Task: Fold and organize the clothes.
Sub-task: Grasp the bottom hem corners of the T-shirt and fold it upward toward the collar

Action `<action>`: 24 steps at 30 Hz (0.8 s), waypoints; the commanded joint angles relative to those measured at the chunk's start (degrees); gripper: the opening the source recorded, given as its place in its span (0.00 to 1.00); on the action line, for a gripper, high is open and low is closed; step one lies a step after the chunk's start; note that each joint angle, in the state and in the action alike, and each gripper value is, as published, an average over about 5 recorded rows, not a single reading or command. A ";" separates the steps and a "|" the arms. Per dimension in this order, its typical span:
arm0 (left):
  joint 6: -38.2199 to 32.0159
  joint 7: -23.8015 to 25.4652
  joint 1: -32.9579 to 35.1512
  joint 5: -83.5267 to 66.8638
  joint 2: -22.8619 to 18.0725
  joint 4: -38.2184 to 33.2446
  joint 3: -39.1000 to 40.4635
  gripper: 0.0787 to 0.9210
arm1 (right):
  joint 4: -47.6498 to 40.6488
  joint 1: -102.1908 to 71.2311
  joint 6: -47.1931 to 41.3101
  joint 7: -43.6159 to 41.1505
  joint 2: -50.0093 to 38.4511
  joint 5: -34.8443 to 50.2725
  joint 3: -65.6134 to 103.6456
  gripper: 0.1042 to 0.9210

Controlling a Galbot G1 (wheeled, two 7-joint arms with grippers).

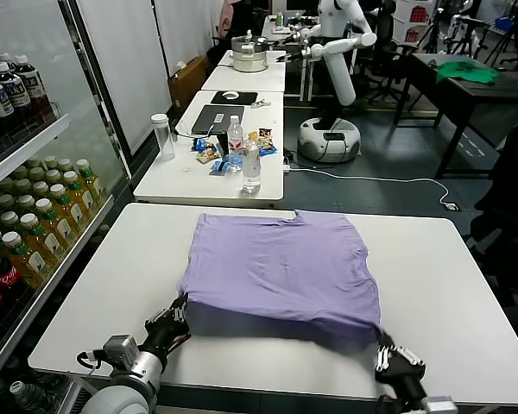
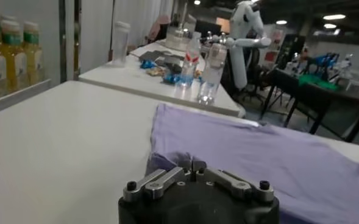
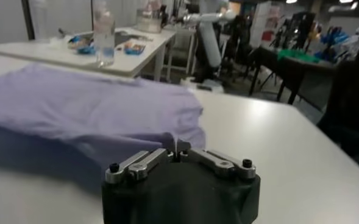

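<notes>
Item: lavender T-shirt [image 1: 281, 272], plain, thin fabric, lying partly folded at the middle of the white surface [image 1: 449, 285], its near edge lifted off the table and stretched between the two tools.

Left tool [image 1: 174, 321]: sitting at the shirt's near left corner, its fingers pressed together and pinching the fabric there.

Right tool [image 1: 386, 354]: sitting at the shirt's near right corner, likewise pressed together and pinching the hem.

Surroundings: a second surface beyond is carrying water bottles [image 1: 250, 168], a tall cup [image 1: 162, 135] and snack packets; a drinks shelf [image 1: 34, 224] is standing to the robot's left.
</notes>
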 commanded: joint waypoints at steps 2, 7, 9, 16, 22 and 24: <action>-1.04 1.35 -10.25 -0.87 1.69 9.13 2.38 0.01 | -6.22 12.91 -0.56 0.17 -7.80 5.06 0.49 0.02; 0.40 3.11 -13.87 1.97 2.54 14.00 4.44 0.01 | -11.26 19.73 -1.68 0.01 -10.62 5.03 -3.54 0.02; 0.54 3.36 -15.19 3.24 2.63 15.57 5.31 0.01 | -13.16 22.47 -2.19 -0.15 -11.33 4.87 -5.11 0.02; 0.81 4.30 -18.39 8.92 2.13 20.51 8.14 0.01 | -18.50 27.49 -4.20 -1.66 -11.92 3.06 -8.87 0.02; 1.08 4.44 -20.35 11.02 1.32 24.10 9.13 0.01 | -21.99 28.77 -5.35 -2.62 -10.97 0.56 -10.49 0.02; 1.06 4.42 -20.89 11.38 1.02 24.85 9.48 0.01 | -22.73 28.98 -5.56 -2.68 -10.48 0.00 -10.97 0.02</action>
